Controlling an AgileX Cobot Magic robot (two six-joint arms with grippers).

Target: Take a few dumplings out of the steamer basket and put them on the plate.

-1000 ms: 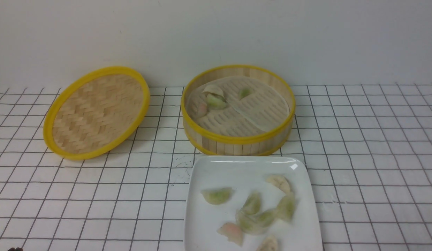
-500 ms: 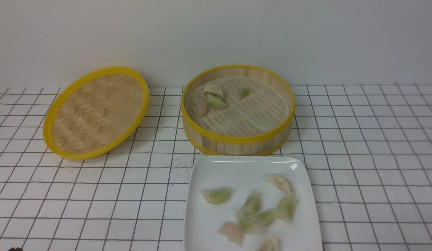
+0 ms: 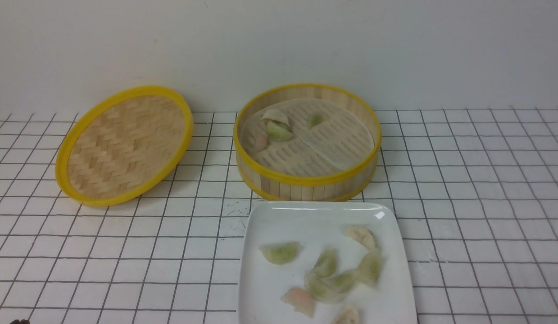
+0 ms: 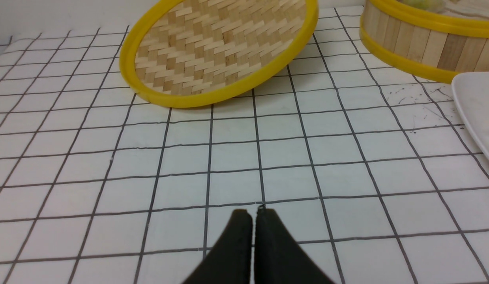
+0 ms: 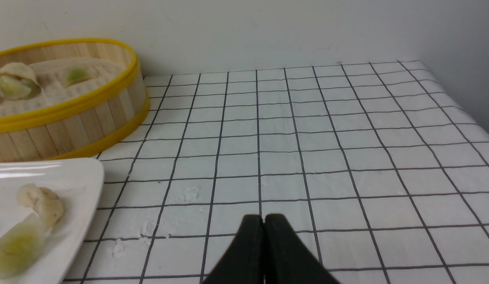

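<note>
The steamer basket (image 3: 306, 180) stands at the back centre and holds several dumplings (image 3: 279, 129) on its pale liner. The white plate (image 3: 306, 216) lies just in front of it with several dumplings (image 3: 326, 263) on it. The basket also shows in the right wrist view (image 5: 70, 106), as does a corner of the plate (image 5: 82, 173). My left gripper (image 4: 253, 213) is shut and empty above the checked cloth, left of the plate. My right gripper (image 5: 263, 217) is shut and empty above the cloth, right of the plate. Neither gripper shows in the front view.
The woven yellow-rimmed lid (image 3: 125, 144) leans tilted at the back left, and it also shows in the left wrist view (image 4: 220, 51). A white wall runs behind the table. The checked cloth's right edge (image 5: 457, 98) shows in the right wrist view.
</note>
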